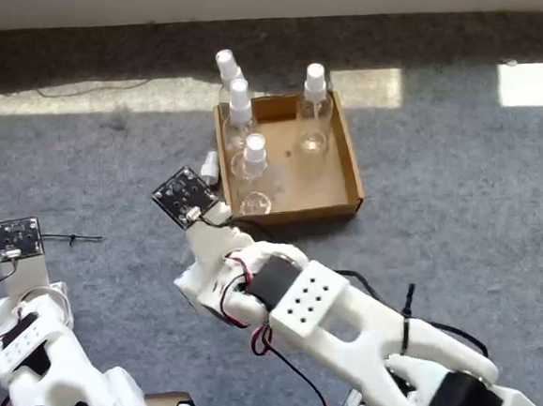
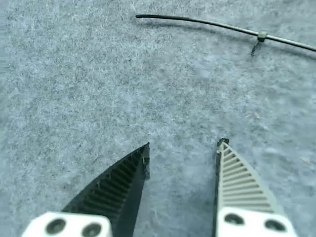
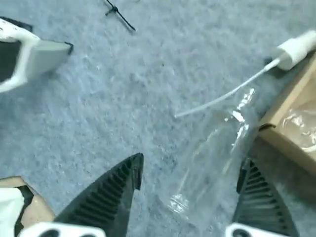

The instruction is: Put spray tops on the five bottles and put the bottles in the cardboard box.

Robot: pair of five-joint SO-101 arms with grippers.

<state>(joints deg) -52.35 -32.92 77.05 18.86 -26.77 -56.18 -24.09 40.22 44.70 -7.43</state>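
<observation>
— How far along is the task?
— 4 capped bottles (image 1: 254,181) are seen upright in the cardboard box (image 1: 301,216), at the upper middle of the high view. The foot of the rearmost one is hidden, so its place inside is only judged.

— What is left to be done?
— The fifth bottle (image 3: 212,158) is laid uncapped on the grey surface (image 1: 459,198), just beside the box's left wall. Its spray top (image 3: 294,49) is laid loose near it. Capping and boxing are not yet done.

— And the grippers?
— The right gripper (image 3: 191,163) is spread wide, with the lying bottle between its jaws but not clamped. The left gripper (image 2: 182,148) is held open over bare surface, near a cable tie (image 2: 222,27), at the lower left of the high view.
</observation>
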